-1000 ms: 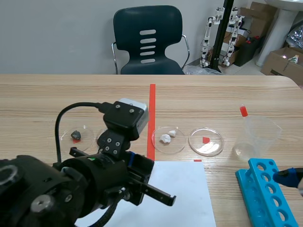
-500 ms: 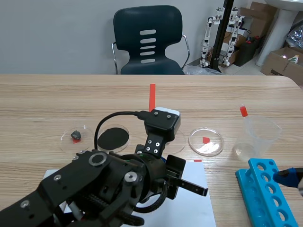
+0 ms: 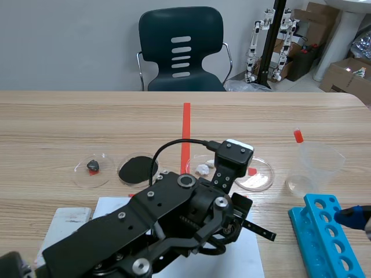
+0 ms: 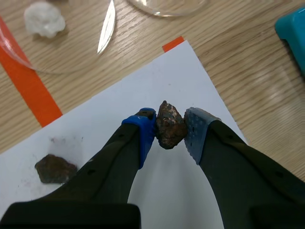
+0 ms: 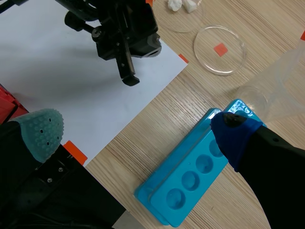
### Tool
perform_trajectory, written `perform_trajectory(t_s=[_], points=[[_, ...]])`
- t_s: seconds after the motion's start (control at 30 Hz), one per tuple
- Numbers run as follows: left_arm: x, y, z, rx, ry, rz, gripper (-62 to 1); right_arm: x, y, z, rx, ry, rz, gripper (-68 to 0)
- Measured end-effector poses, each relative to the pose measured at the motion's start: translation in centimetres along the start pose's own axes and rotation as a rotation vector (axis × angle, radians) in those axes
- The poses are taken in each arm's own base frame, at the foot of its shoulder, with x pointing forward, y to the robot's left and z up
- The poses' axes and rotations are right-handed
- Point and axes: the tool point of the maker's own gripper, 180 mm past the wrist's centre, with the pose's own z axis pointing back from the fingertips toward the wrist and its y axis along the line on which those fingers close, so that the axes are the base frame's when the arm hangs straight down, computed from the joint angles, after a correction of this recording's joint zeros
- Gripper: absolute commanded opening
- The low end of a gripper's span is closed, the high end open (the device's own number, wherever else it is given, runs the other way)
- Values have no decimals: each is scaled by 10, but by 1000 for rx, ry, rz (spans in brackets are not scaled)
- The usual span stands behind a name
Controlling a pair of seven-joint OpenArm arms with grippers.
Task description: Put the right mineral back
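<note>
My left gripper [image 4: 170, 136] is shut on a brown, rusty mineral [image 4: 169, 123], held above the right part of the white paper [image 4: 157, 71]. A second brown mineral [image 4: 55, 168] lies on the paper, off to the side of one finger. Ahead of it sit the dish with white minerals [image 4: 44, 18] and an empty petri dish [image 4: 167, 4]. In the scene view the left arm [image 3: 185, 220] hides the held mineral; its gripper [image 3: 253, 223] hangs just short of the empty dish [image 3: 262, 179]. My right gripper [image 5: 138, 133] stands open over the blue rack [image 5: 193, 179].
From left to right stand a dish with a dark mineral [image 3: 93, 167], a black-filled dish [image 3: 136, 168], the white-mineral dish [image 3: 202, 169] and the empty one. A plastic beaker [image 3: 313, 168] and the blue rack [image 3: 324, 237] are at the right. A chair [image 3: 182, 49] stands behind the table.
The left arm has swung to the right across the paper, from beside the black dish to just short of the empty dish. The right gripper has kept still.
</note>
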Motion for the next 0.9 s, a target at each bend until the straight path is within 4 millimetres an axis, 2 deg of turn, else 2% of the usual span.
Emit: perform_trajectory(t_s=[0.1, 0.2, 0.43, 0.9], points=[[12, -10, -5, -18, -31, -6, -502, 0, 0, 0, 0, 0, 0, -19], [14, -19, -10, -38, -32, -18, -502, 0, 0, 0, 0, 0, 0, -19], [-11, -5, -25, 6, 20, -36, -502, 0, 0, 0, 0, 0, 0, -19], [-8, 2, -29, 20, -31, -46, -502, 0, 0, 0, 0, 0, 0, -19]])
